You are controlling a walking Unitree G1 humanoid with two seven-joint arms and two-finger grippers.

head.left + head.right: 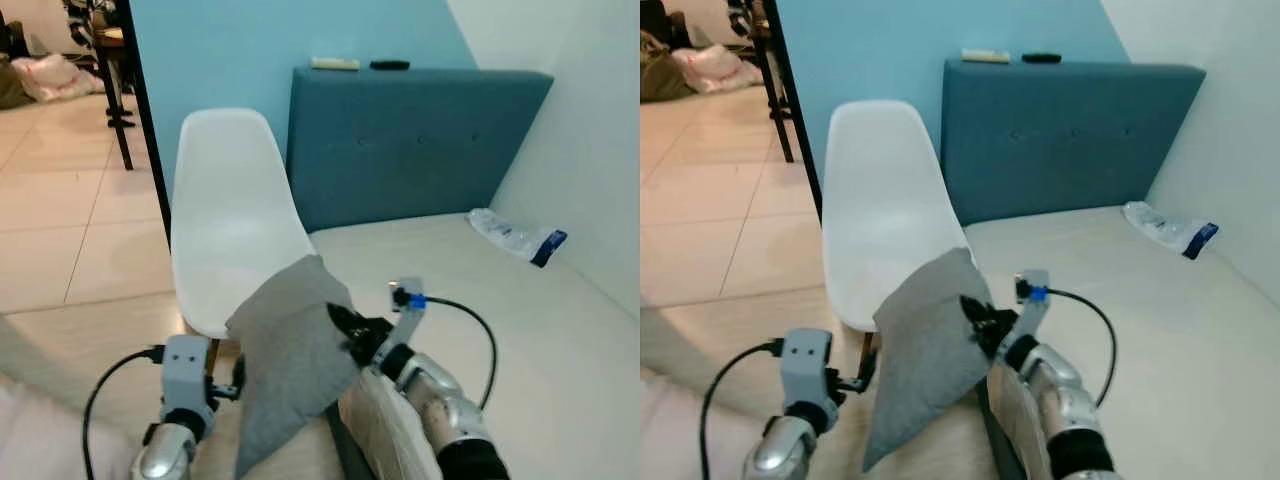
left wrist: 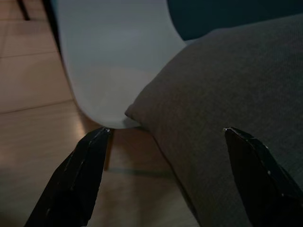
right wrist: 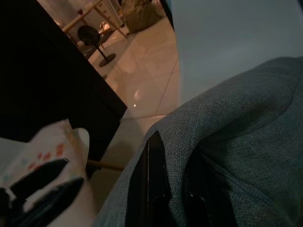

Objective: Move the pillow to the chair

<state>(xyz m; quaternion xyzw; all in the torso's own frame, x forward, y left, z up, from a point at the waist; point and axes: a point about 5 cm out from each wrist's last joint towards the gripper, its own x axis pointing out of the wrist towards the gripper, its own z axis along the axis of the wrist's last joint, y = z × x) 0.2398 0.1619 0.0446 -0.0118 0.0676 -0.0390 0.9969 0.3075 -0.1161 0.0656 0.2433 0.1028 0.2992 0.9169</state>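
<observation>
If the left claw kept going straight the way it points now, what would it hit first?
Probably the pillow: its corner lies between and just beyond the open left claw. The chair seat edge sits right behind, though depth is hard to judge.

The pillow (image 1: pixel 295 350) pinched in my right gripper (image 1: pixel 345 328) was plain grey, a fine woven fabric with no print. My fingers were black, my arms silver, and a small blue tag (image 1: pixel 415 300) sat on the grey wrist block behind my right gripper. Beyond the pillow, the chair (image 1: pixel 232 215) was smooth white all over. Ahead of my right gripper, the headboard (image 1: pixel 410 145) was deep teal with buttoned tufting, and the wall (image 1: pixel 220 50) above it was light blue. Off past my left gripper (image 1: pixel 232 385) the floor tiles (image 1: pixel 60 220) were pale beige. Under my right arm the mattress (image 1: pixel 500 330) was cream.
</observation>
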